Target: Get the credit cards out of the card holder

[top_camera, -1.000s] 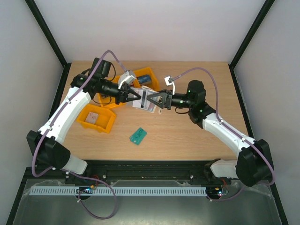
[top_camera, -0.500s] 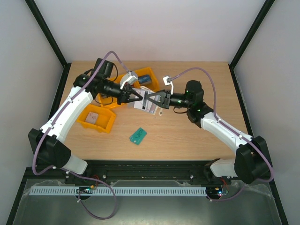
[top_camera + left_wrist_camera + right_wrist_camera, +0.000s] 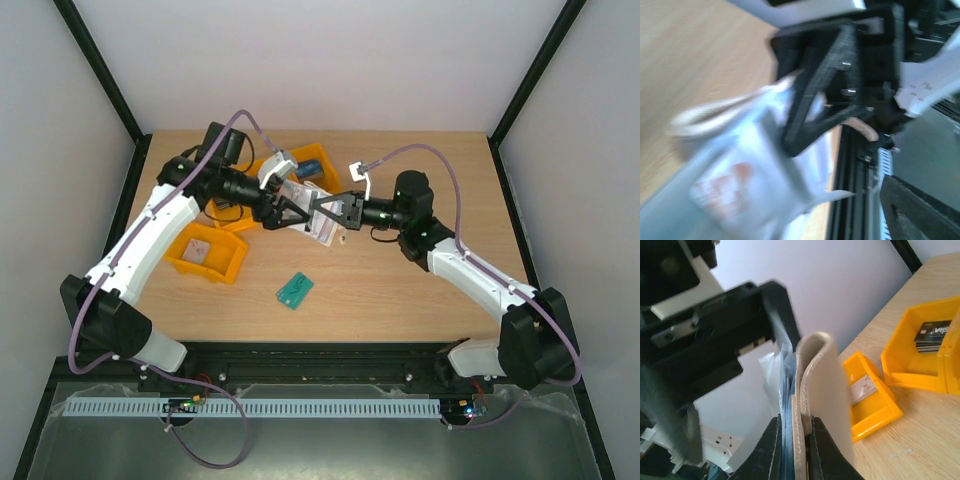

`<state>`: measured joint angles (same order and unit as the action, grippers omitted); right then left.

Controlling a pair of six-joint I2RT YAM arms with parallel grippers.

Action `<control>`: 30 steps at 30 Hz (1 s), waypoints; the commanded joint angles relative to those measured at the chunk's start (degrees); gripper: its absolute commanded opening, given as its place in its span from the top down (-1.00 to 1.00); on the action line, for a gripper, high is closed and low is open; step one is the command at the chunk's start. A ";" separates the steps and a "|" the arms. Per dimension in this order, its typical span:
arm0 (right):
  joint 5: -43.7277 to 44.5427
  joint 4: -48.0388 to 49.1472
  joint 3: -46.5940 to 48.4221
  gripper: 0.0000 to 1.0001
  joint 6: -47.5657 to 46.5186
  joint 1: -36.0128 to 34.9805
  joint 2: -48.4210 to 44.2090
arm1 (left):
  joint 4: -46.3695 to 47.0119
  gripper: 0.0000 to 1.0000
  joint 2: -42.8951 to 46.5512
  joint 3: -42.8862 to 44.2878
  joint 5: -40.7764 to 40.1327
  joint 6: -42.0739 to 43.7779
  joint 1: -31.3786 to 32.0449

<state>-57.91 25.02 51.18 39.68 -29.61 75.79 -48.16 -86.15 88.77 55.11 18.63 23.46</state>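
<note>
Evidently we were mid-extraction: our right jaws clamped the card holder [image 3: 822,400] above the tabletop [image 3: 400,290]; our left jaws were open, not gripping. Next, we judged, pinch a card [image 3: 727,190] and slide it free.

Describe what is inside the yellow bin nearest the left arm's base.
One pale card with a reddish mark lies flat in the yellow bin. Anything beneath the card is hidden.
</note>
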 commanded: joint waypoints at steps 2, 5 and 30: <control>-3.89 -0.29 1.24 0.97 -1.44 1.24 -1.69 | 2.52 -0.90 0.72 2.90 -8.37 -0.51 -7.35; -3.10 -0.19 1.07 0.97 -1.25 1.99 -2.66 | 2.46 -0.92 2.44 3.41 -9.78 -0.77 -10.54; -3.20 5.26 0.68 0.97 3.12 2.01 -2.71 | -1.72 0.34 2.52 -1.16 -0.21 1.31 -1.88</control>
<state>-59.61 26.33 51.18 42.46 -27.75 74.96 -50.46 -83.77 88.55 54.85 19.86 22.39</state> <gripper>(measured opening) 0.073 0.334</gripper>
